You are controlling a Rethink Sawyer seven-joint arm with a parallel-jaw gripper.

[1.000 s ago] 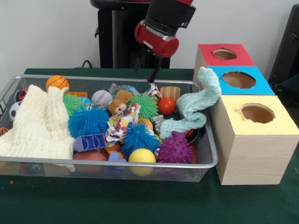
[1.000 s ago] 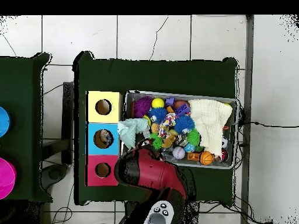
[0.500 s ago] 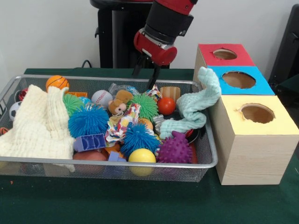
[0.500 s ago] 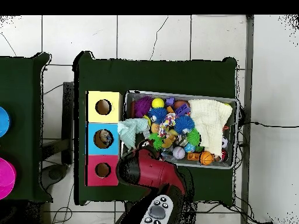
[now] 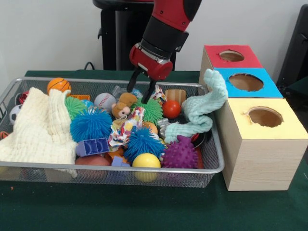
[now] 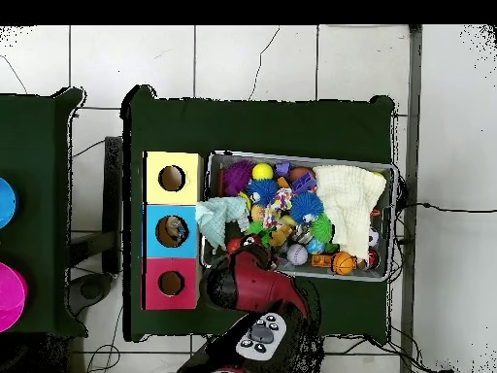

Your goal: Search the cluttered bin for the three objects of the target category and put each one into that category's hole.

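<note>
The wire mesh bin (image 5: pixel 217 166) is full of toys and also shows in the overhead view (image 6: pixel 392 223). A see-through plastic bottle (image 5: pixel 119 90) with a bluish label lies at the bin's far side, next to a baseball. My gripper (image 5: pixel 139 92) is open and hangs just above this bottle, its fingers spread beside it. In the overhead view my red arm (image 6: pixel 254 287) covers the gripper. The blue-topped hole (image 5: pixel 246 82) is in the middle of the three boxes; in the overhead view (image 6: pixel 172 231) something lies inside it. No other bottle shows clearly.
The red-topped hole (image 5: pixel 231 55) and the yellow-topped hole (image 5: pixel 265 116) flank the blue one. A mint cloth (image 5: pixel 202 108) drapes over the bin's right rim against the boxes. A cream muslin cloth (image 5: pixel 38 125) fills the left end. Blue (image 5: pixel 91 124), green (image 5: pixel 149 109) and purple (image 5: pixel 180 153) spiky balls crowd the middle.
My gripper has come down and to the left in the front view, from behind the bin's far rim to just over the bottle. It stays open. The toys have not moved.
</note>
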